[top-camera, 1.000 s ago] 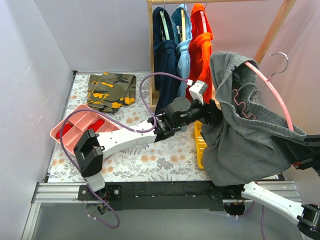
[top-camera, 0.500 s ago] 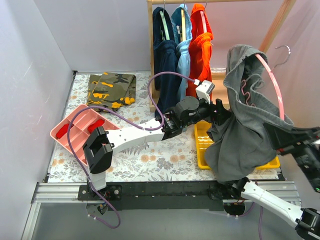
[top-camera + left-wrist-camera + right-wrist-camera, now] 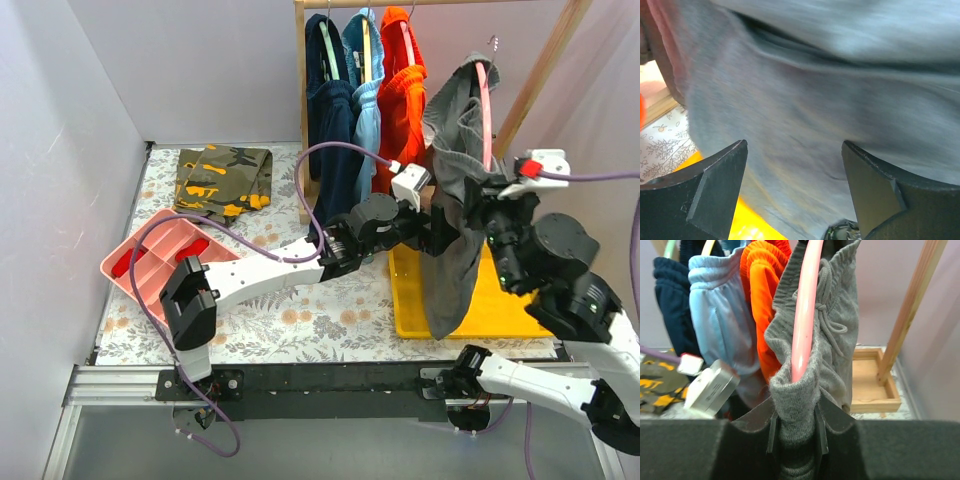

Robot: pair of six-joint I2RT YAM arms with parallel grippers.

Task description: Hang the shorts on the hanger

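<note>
The right gripper (image 3: pixel 796 416) is clamped tight on the shorts (image 3: pixel 452 235) where they wrap the hanger (image 3: pixel 803 310). The hanger is held upright, and the cloth trails straight down over the yellow tray (image 3: pixel 410 300). The left gripper (image 3: pixel 795 150) stands wide and empty just left of the cloth, nearer its hanging length. The hanger's bar is in plain view, its end tucked in the shorts' waistband.
</note>
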